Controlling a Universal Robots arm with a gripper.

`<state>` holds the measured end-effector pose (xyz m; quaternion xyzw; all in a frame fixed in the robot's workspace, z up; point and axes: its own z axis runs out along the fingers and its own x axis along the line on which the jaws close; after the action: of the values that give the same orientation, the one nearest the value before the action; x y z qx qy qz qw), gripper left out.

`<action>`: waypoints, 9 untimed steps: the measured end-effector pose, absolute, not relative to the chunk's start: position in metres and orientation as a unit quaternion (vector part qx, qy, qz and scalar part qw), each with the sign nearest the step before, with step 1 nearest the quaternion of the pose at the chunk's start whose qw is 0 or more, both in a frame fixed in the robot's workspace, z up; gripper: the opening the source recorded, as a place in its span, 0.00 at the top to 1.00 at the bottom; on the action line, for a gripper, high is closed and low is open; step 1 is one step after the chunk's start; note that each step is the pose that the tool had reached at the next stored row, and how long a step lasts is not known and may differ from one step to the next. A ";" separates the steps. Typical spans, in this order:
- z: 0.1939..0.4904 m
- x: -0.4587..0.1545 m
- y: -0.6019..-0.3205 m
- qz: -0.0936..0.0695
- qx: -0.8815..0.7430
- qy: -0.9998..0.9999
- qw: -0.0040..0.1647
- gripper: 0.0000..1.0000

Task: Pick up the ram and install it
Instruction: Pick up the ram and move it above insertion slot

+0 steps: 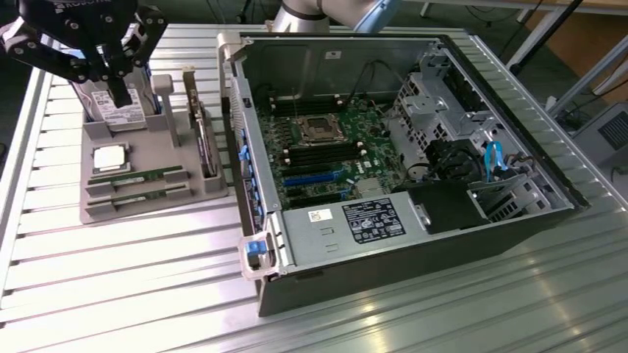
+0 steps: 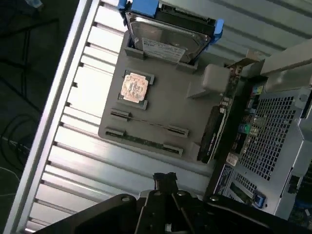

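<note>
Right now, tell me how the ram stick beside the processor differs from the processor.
The ram stick is long, narrow and green; the processor is square and silver. The ram stick stands on edge in its slot; the processor lies flat. Both sit on the grey tray.

Location: a robotics lab or test workshop.

Indicators:
- A robot arm [image 1: 324, 11] rises at the far edge of a ribbed aluminium table [image 1: 118, 294].
- A PC case [image 1: 393, 276] lies open on its side on the table, with the motherboard [image 1: 324, 147] exposed.
- Just beside the case, a grey fixture tray [image 1: 147, 209] holds loose parts in fitted slots: a hard drive [image 1: 123, 116], a processor [image 1: 110, 158] and ram sticks [image 1: 137, 178].
- Past the table, at the exterior view's right, stand metal frame legs [image 1: 545, 33] and a wood panel [image 1: 589, 51].
- Thin cables [image 2: 14, 127] lie on the dark floor beside the table.
</note>
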<state>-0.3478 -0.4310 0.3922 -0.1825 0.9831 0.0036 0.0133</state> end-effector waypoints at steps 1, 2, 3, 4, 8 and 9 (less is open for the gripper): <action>0.392 -0.348 -0.431 0.004 -0.212 0.977 0.013 0.90; 0.392 -0.348 -0.431 0.004 -0.237 0.972 0.013 0.90; 0.392 -0.348 -0.431 0.005 -0.255 0.967 0.013 0.90; 0.392 -0.348 -0.431 0.005 -0.282 0.959 0.013 0.90; 0.391 -0.348 -0.431 0.006 -0.393 0.920 0.012 0.90; 0.391 -0.348 -0.431 0.007 -0.424 0.906 0.012 0.90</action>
<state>-0.3478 -0.4310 0.3908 -0.4236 0.9057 0.0068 0.0120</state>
